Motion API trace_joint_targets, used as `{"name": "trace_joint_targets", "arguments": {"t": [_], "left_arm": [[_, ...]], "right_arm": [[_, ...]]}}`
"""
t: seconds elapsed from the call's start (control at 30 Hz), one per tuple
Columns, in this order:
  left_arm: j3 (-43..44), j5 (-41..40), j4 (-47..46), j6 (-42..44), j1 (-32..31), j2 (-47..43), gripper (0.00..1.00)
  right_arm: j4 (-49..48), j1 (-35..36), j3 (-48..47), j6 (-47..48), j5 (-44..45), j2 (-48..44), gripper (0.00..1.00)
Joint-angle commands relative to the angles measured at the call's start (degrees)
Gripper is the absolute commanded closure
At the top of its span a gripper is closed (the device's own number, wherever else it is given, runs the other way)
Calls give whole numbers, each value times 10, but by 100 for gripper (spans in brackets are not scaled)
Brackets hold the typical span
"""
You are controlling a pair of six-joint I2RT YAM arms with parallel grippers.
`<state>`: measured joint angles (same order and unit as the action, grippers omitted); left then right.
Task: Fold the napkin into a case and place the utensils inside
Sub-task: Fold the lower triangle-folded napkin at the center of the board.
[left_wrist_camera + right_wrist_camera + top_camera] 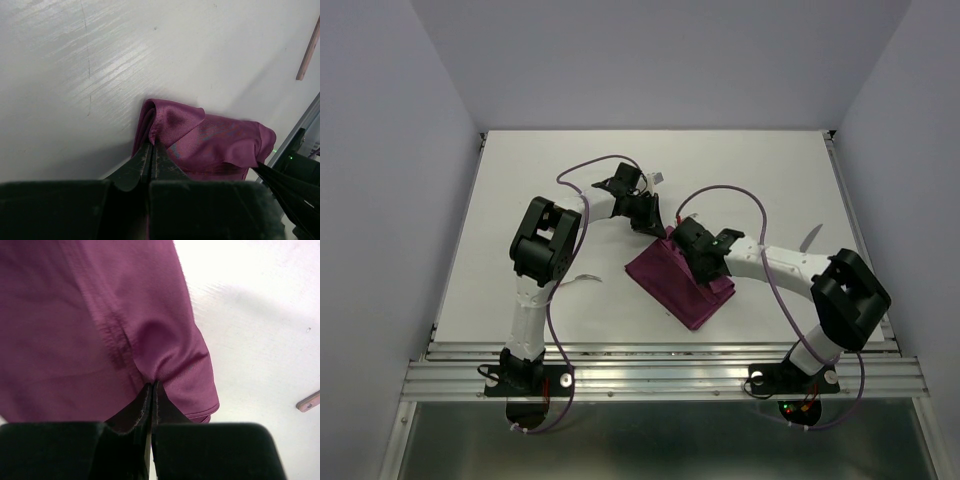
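Observation:
The burgundy napkin [678, 285] lies folded and bunched in the middle of the table, between both arms. My left gripper [661, 228] is shut on the napkin's far corner [170, 125], its fingertips [152, 145] pinching a raised fold. My right gripper [696, 258] is shut on the cloth's edge [170, 360] at the fingertips [154, 385], and it lifts a small pucker. One pale pinkish utensil [810, 236] lies to the right of the napkin; its handle [308, 50] also shows in the left wrist view. The same pale handle end [309, 401] shows at the right wrist view's edge.
A slim pale piece [655, 178] behind the left wrist is part of the gripper. A thin curved metallic item [584, 279] lies beside the left arm. Grey walls close in the table on three sides. A metal rail [660, 370] runs along the near edge.

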<state>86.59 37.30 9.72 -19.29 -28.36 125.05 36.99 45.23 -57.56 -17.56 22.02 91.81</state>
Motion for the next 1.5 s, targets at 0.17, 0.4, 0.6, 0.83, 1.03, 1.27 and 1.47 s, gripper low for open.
{"name": "trace_joint_targets", "arguments": {"t": [0.17,0.4,0.6,0.83,1.03,1.27,1.47], "left_arm": [[-13,4,10,14,5,-37,100],[-16,4,9,14,6,-40,100],[-14,4,14,16,8,-46,100],[-12,8,21,20,9,-59,100],[-12,17,35,27,9,-68,100],[-9,20,60,44,8,-73,100],[-11,22,76,56,8,-75,100]], "right_arm": [[24,31,-33,-13,-36,-9,99],[32,31,-27,-28,-46,23,99],[33,31,-18,-31,-56,39,99],[18,31,-4,-41,-40,27,94],[11,31,4,-37,-43,31,80],[2,31,-1,-42,-37,17,70],[-1,31,-10,-45,-33,-2,66]]}}
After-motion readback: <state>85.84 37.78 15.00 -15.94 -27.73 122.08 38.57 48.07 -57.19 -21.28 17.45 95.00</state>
